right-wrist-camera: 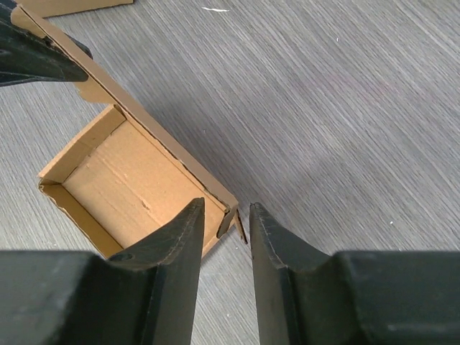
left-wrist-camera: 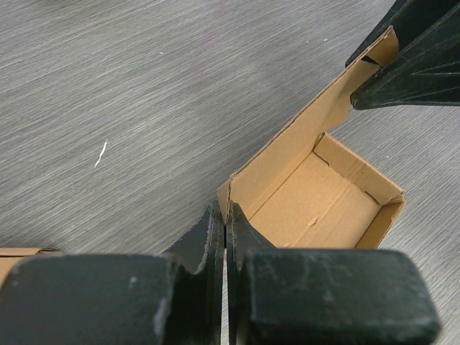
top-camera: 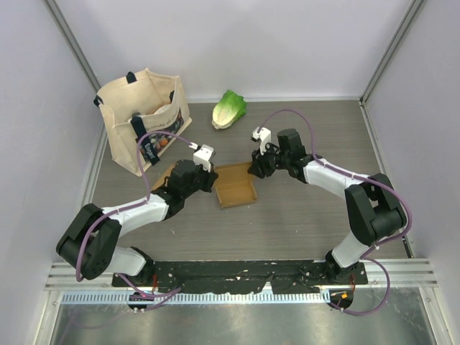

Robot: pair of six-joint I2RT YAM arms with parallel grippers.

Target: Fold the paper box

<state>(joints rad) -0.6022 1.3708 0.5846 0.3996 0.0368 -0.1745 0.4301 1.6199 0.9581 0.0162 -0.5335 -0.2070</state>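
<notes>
The brown paper box [top-camera: 236, 188] lies open-topped on the grey table between the two arms, its walls partly raised. My left gripper [top-camera: 210, 177] is shut on the box's far wall at its left corner; in the left wrist view the jaws [left-wrist-camera: 226, 215] pinch the cardboard edge, with the box [left-wrist-camera: 316, 198] stretching away behind them. My right gripper [top-camera: 256, 167] is open at the opposite corner. In the right wrist view its fingers [right-wrist-camera: 226, 210] straddle a small corner flap of the box [right-wrist-camera: 129, 176] without pressing on it.
A canvas tote bag [top-camera: 144, 118] stands at the back left, with a green lettuce [top-camera: 228, 109] to its right. A second flat cardboard piece [top-camera: 161, 176] lies under the left arm. Metal frame posts border the table on both sides.
</notes>
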